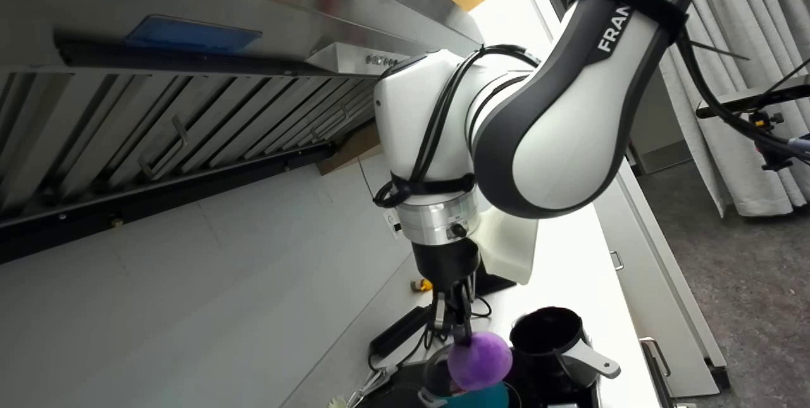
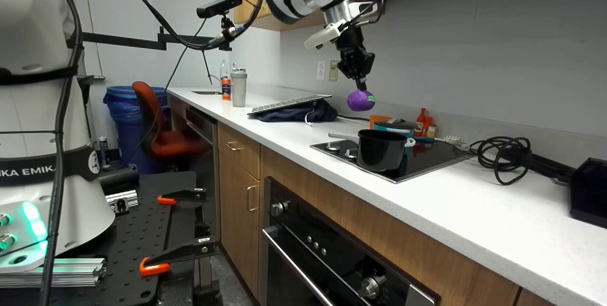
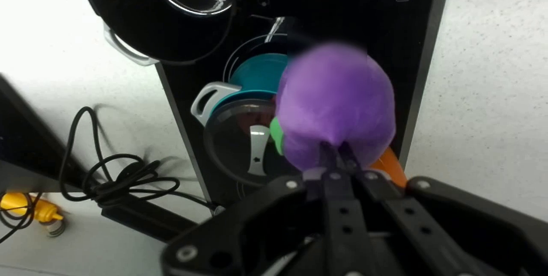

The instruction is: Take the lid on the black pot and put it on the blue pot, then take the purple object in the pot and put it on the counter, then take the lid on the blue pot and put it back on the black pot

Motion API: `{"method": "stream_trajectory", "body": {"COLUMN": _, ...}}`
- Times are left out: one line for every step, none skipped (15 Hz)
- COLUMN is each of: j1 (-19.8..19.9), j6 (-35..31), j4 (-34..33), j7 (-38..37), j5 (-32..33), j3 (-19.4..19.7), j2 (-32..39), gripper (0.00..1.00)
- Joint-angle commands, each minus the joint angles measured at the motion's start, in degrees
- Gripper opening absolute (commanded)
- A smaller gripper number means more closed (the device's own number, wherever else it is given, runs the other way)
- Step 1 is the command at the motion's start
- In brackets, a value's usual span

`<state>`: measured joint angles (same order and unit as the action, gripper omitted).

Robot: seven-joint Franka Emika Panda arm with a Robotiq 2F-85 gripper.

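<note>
The purple object (image 2: 360, 100) is a soft round plush with a green patch, hanging in the air over the back of the counter (image 2: 455, 211). My gripper (image 3: 336, 144) is shut on it, fingertips pinching a fold of its purple cloth. Below it in the wrist view, the dark see-through lid (image 3: 231, 139) with its grey handle lies on the blue pot (image 3: 261, 72), partly covered by the plush. The black pot (image 2: 381, 152) stands uncovered on the cooktop's front part, its inside dark in the wrist view (image 3: 188, 32). An exterior view shows the plush (image 1: 479, 362) just beside the black pot's mouth.
An orange cup (image 2: 379, 119) and red bottles (image 2: 421, 121) stand near the blue pot. Coiled black cable (image 2: 505, 159) lies right of the cooktop (image 2: 436, 154). A keyboard (image 2: 289, 104) rests on dark cloth to its left. The range hood (image 1: 190, 129) overhangs the area near the arm.
</note>
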<state>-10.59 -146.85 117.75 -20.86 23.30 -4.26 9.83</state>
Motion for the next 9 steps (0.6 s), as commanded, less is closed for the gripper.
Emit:
{"method": "stream_trajectory", "body": {"j1": -1.7, "j6": 4.3, "j4": -5.5, "j7": 1.0, "j5": 1.2, "j3": 0.1, "j2": 3.9, "gripper": 0.00}}
{"method": "stream_trajectory", "body": {"j1": -2.1, "j6": 5.0, "j4": -6.5, "j7": 1.4, "j5": 1.2, "j3": 0.2, "j2": 4.7, "gripper": 0.00}}
{"method": "stream_trajectory", "body": {"j1": -2.4, "j6": 5.6, "j4": -7.2, "j7": 1.8, "j5": 1.1, "j3": 0.2, "j2": 5.3, "gripper": 0.00}}
{"method": "stream_trajectory", "body": {"j1": -2.7, "j6": 6.1, "j4": -8.0, "j7": 2.2, "j5": 1.0, "j3": 0.2, "j2": 5.9, "gripper": 0.00}}
{"method": "stream_trajectory", "body": {"j1": -3.0, "j6": 6.4, "j4": -8.5, "j7": 2.5, "j5": 1.0, "j3": 0.3, "j2": 6.4, "gripper": 0.00}}
{"method": "stream_trajectory", "body": {"j1": -3.2, "j6": 6.8, "j4": -9.0, "j7": 2.9, "j5": 0.8, "j3": 0.3, "j2": 6.8, "gripper": 0.00}}
{"method": "stream_trajectory", "body": {"j1": -3.3, "j6": 6.9, "j4": -9.2, "j7": 3.2, "j5": 0.7, "j3": 0.3, "j2": 7.1, "gripper": 0.00}}
{"method": "stream_trajectory", "body": {"j1": -3.4, "j6": 7.0, "j4": -9.2, "j7": 3.7, "j5": 0.2, "j3": 0.2, "j2": 7.2, "gripper": 0.26}}
{"method": "stream_trajectory", "body": {"j1": -3.4, "j6": 7.0, "j4": -9.2, "j7": 3.8, "j5": 0.0, "j3": 0.3, "j2": 7.3, "gripper": 0.28}}
